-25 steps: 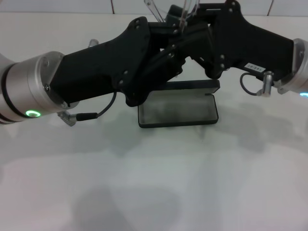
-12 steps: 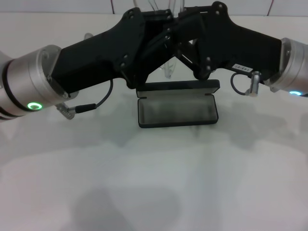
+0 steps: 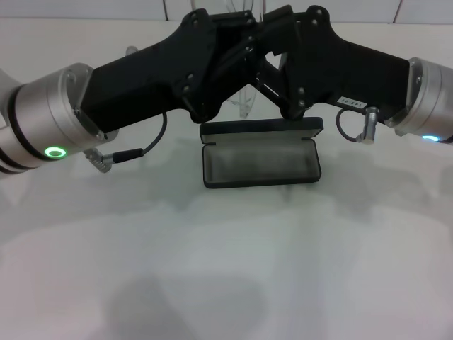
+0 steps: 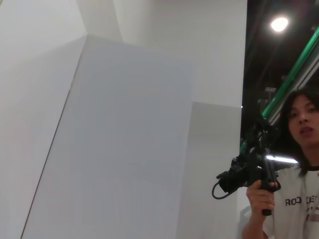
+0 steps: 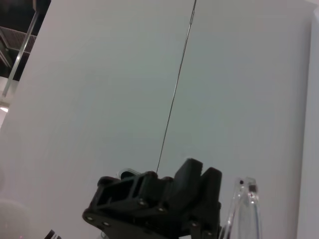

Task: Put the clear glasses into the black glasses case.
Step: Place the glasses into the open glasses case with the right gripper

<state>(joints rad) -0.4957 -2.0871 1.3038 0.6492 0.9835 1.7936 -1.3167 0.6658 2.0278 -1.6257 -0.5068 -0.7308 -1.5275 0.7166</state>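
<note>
Raised and angled inward, left gripper and right gripper meeting tip to tip above the open case on the table — glasses partly visible between them, held aloft; finger grip impossible to tell.
</note>
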